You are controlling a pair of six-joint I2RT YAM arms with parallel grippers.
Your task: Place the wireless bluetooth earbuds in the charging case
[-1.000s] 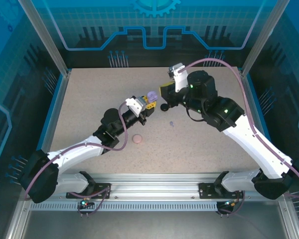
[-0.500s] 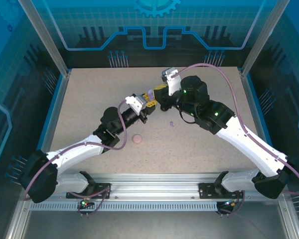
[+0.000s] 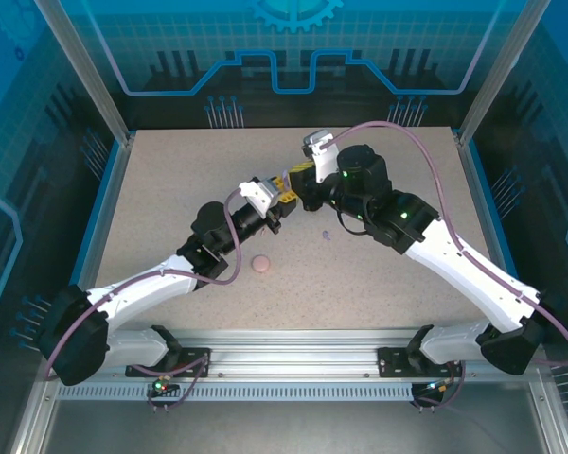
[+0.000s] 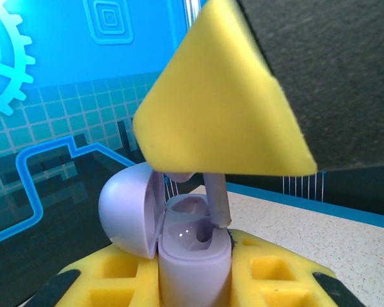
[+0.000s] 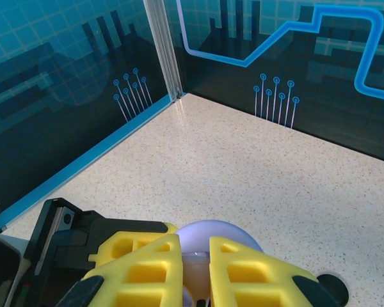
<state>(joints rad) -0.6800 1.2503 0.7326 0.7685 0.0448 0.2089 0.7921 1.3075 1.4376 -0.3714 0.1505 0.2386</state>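
Table [image 3: 170, 189] speckled beige, arm bases at near edge. Nearest to them, pink round case [image 3: 260, 264] lies closed on the table, just beside the left forearm. Farther in and to the right, loose lavender earbud [image 3: 327, 234] on the surface, close under the right arm, apart from everything else. Beyond that the two grippers meet mid-table. Left gripper [image 3: 280, 200] clamped on lavender charging case [image 4: 192, 262], yellow fingers pressed on both sides of the body, case upright, lid [image 4: 128, 208] swung open to the left in the left wrist view. Right gripper [image 3: 298, 187] comes in from above and behind, fingers nearly together, pinching a second lavender earbud [image 4: 216, 201]; its stem points down with the tip over the case's right rim, still outside the wells. In the right wrist view the open lid shows as a lavender dome between the yellow fingers [image 5: 147, 262], left gripper's black body alongside. Black rounded object [image 5: 331, 286] sits on the table at lower right, partly cut off. Blue panel walls at the far side.
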